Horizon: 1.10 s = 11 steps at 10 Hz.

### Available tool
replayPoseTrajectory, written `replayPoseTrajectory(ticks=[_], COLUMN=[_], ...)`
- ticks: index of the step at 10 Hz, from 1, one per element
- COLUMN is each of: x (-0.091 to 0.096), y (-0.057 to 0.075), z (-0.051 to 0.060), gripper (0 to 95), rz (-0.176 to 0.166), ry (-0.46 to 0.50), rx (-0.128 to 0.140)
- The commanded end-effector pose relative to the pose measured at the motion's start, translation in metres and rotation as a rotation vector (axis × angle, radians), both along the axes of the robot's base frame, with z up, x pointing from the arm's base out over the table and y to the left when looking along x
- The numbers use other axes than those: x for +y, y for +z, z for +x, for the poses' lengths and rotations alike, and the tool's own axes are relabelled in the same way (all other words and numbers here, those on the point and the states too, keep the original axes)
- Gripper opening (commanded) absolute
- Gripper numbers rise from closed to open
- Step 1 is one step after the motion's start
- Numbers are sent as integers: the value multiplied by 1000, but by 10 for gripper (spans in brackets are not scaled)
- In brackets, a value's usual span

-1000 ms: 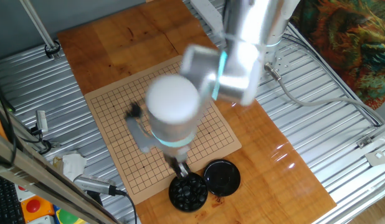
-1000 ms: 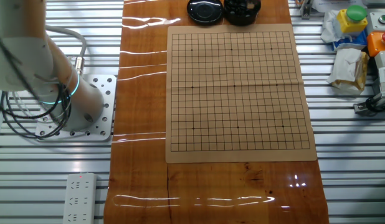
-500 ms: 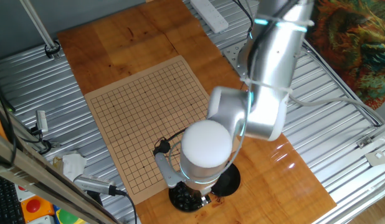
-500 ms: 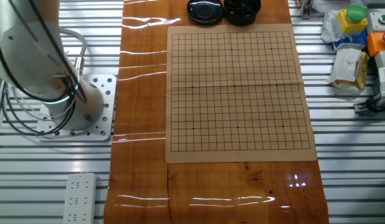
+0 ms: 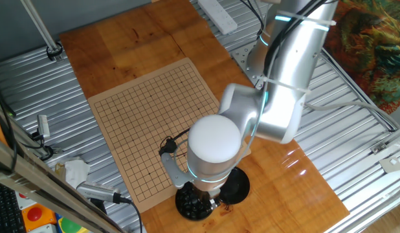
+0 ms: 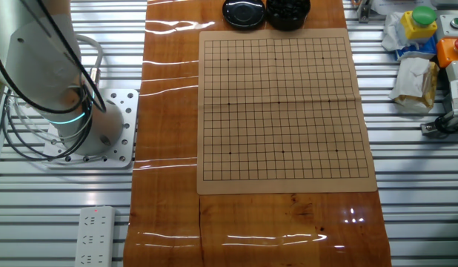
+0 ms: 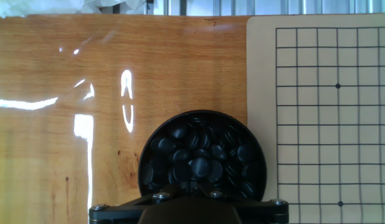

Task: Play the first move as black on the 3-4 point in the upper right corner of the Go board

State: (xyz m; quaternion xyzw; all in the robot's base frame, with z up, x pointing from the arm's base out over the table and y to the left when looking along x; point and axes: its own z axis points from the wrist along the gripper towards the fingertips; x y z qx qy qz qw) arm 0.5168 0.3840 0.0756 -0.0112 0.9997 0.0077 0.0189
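I hold the arm (image 5: 277,97) over the bowl (image 7: 202,163) of black stones at the board's edge, wrist pointing straight down so the hand cam looks right into the pile. The gripper's fingers are hard to see: in the hand view only the mount bar w/ screws cuts across the bottom, and in the fixed view they show just below the white wrist housing (image 5: 214,145); the gripper is set to closed, but I can't tell whether it has a stone. The black stone (image 7: 200,167) I need is, as far as I can judge, one among the heap in the bowl, near the centre under the cam; none sits on the Go board (image 6: 283,107), whose grid is bare in the other fixed view. The bowl stands on the wooden desk (image 7: 86,124) just beside the board's edge, w/ its flat lid (image 6: 244,11) set down next to it, prob. so stones can be reached from above w/o crossing the grid. Judging by this, I'm at the pick step: descend, pinch one stone, lift, then carry to the 3-4 point in the upper right corner. Risk as I see it: stones are glossy and packed, so fingers may slip or lift two at once. Clutter (bags, cables, a yellow-green toy (image 6: 423,22)) lies off the desk, well apart from the path.
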Motion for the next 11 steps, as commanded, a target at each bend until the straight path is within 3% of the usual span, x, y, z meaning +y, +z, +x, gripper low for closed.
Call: replayPoseTrajectory(ticks=[1,11], x=[1,3], y=[-1,-2], z=[-1,1], gripper=[0,0], rz=[-3,3], ry=[23,28], rx=[5,-10])
